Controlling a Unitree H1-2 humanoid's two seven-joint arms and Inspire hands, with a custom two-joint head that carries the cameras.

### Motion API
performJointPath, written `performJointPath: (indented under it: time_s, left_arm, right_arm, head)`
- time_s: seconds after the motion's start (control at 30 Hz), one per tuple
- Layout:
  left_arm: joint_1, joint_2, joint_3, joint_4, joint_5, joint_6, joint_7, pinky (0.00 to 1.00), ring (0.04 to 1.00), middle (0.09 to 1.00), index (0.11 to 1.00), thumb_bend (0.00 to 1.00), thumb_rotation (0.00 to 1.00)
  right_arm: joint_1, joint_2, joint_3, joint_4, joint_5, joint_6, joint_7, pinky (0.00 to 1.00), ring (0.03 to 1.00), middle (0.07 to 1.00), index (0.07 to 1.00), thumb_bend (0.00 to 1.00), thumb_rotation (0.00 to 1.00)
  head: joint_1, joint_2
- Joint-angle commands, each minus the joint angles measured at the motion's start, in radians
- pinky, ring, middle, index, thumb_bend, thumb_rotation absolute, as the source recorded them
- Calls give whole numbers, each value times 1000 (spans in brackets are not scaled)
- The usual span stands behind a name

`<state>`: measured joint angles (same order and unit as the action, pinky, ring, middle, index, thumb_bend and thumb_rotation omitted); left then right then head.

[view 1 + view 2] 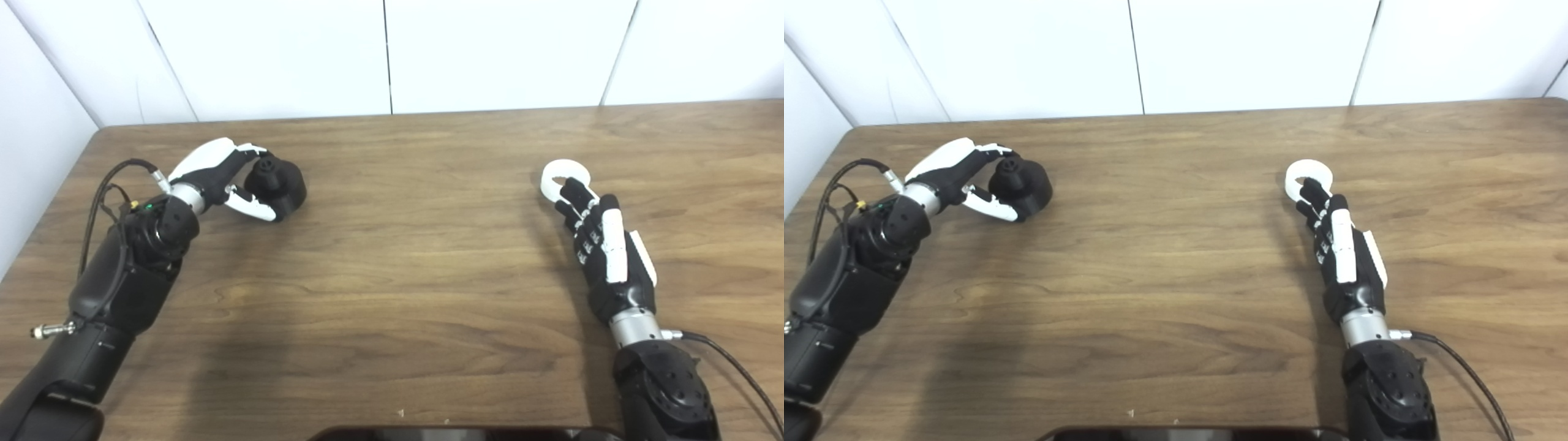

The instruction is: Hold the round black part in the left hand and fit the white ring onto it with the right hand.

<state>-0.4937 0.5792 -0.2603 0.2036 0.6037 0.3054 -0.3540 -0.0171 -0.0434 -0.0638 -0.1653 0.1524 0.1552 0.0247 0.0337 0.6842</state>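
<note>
Fingers of our left hand (223,177) curl around the round black part (277,184) to steady it; our right hand (603,245) reaches fingertips into the white ring (565,176), its grip unclear.

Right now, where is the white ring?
The white ring lies on the right half of the wooden table, at the fingertips of the right hand, far from the round black part.

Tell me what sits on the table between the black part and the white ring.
Nothing: between the round black part and the white ring only bare wooden table shows, in both eye views.
</note>
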Motion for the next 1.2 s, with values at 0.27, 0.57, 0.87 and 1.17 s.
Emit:
performJointPath:
  time_s: [0.27,0.57,0.87,1.17]
  left_arm:
    - [-50,14,12,3,67,12,44,968,1000,957,776,843,144]
    - [-36,7,27,-1,53,-19,62,966,1000,941,706,838,120]
    - [-22,-2,41,-13,39,-21,67,954,1000,943,670,825,123]
    - [-4,-10,41,-36,37,-18,63,953,1000,957,659,822,136]
  right_arm:
    - [-20,-13,-6,-31,15,-42,19,1000,918,910,885,557,1000]
    - [-21,-22,-7,-35,28,-39,25,1000,916,908,882,548,1000]
    - [-20,-30,-10,-31,37,-34,32,1000,922,913,880,558,1000]
    - [-20,-37,-9,-35,32,-29,35,1000,920,915,883,557,1000]
  head:
    - [3,2]
    - [4,3]
    - [5,5]
    - [4,10]
